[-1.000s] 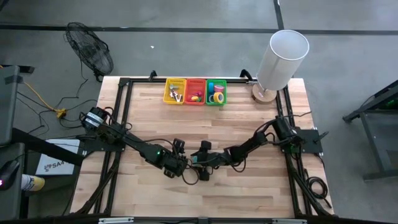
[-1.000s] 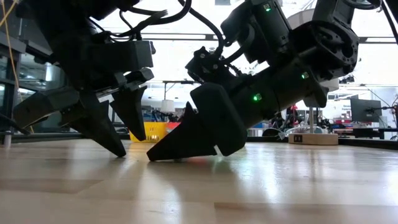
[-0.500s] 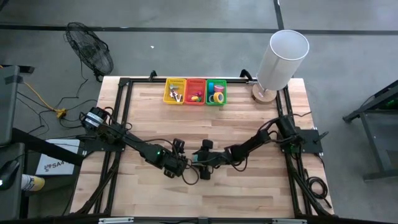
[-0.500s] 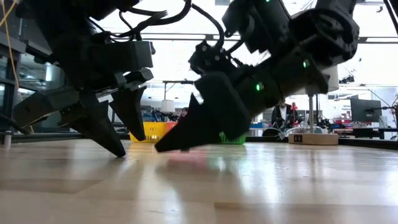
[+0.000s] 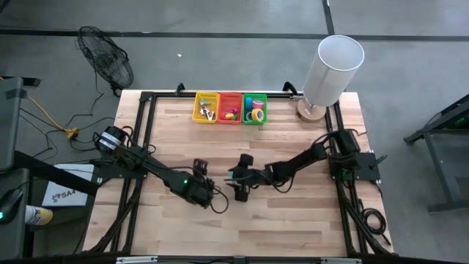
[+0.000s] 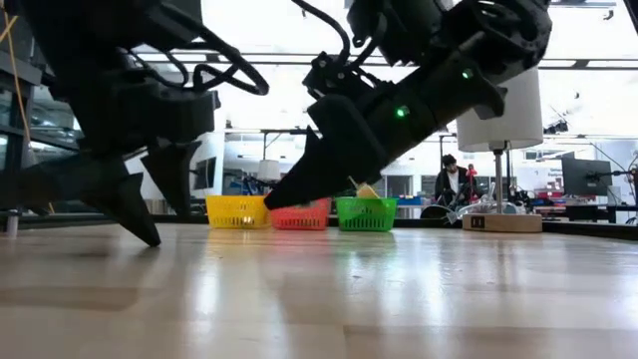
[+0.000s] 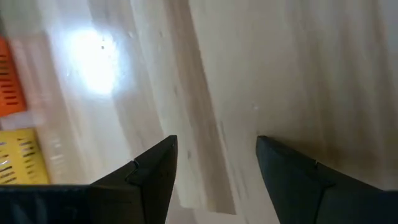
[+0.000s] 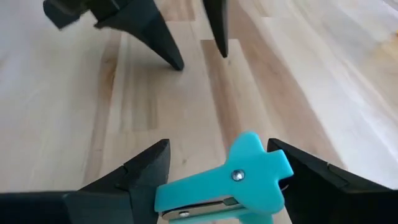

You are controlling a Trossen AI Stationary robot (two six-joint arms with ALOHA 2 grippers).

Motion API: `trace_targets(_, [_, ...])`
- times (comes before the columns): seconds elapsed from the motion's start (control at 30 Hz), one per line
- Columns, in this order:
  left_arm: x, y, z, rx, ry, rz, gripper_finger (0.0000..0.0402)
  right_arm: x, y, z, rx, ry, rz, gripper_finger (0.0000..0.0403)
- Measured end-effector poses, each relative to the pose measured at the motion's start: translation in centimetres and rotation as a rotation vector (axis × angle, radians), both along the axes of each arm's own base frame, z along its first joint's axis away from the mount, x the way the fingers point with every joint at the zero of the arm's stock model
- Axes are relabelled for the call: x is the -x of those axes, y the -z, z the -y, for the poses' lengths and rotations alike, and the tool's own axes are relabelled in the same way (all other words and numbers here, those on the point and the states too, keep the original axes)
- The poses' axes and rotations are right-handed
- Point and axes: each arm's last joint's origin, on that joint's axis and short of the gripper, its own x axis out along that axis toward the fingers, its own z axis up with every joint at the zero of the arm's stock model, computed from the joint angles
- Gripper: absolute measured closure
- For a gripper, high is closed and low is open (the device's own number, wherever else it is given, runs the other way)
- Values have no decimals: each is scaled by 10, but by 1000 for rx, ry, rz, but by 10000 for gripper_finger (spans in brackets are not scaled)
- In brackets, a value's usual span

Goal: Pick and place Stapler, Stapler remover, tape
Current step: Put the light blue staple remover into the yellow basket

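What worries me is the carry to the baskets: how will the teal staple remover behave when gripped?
The teal staple remover looks like hard plastic, so it is probably stiff and light. Its riveted pivot suggests it may swivel between the fingers of the right gripper. Flat-sided, it seems unlikely to roll.

From above, the things in the yellow basket (image 5: 206,108), the red basket (image 5: 231,107) and the green basket (image 5: 255,107) are too small to tell apart. The blue stapler remover (image 8: 231,178) in the right hand (image 8: 233,180) is cut off by the picture's edge, and from above and from table height it cannot be made out. In the left wrist view the baskets are blurry and cut off.
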Motion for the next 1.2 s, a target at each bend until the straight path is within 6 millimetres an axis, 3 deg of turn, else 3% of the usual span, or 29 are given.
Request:
trace_targets(0.33, [-1, -3, -4, -121, -9, 65, 183, 1, -24, 10, 9, -67, 25, 151])
trace_targets(0.53, [-3, -7, -5, -289, -20, 153, 183, 3, -44, 11, -18, -85, 73, 151])
trace_targets(0.83, [-10, -17, 2, -619, 148, 185, 183, 2, -44, 23, -213, -44, 60, 151])
trace_targets(1.2, [-27, -33, 28, -789, 315, 244, 183, -1, -44, 47, -245, -67, 59, 151])
